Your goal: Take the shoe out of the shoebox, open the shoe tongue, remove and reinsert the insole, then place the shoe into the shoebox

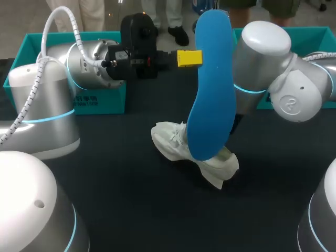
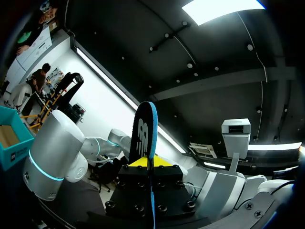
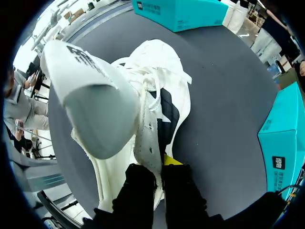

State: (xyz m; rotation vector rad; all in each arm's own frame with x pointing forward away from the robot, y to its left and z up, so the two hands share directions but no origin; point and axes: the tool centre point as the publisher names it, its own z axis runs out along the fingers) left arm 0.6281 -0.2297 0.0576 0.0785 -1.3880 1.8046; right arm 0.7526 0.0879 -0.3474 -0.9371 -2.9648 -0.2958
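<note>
Head view: left gripper [image 1: 191,58] clamps the blue insole [image 1: 211,89] upright over the shoe [image 1: 170,140] mid-table, right gripper [image 3: 159,164] pinching the shoe's soft upper; the insole looks light and bendy, best held near its far end.

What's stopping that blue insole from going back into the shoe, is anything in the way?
Nothing visible is. The left claw holds the insole upright, its lower end well above the shoe. The right claw pinches the shoe's rim, close to the insole's path, but seemingly beside it rather than across it.
</note>
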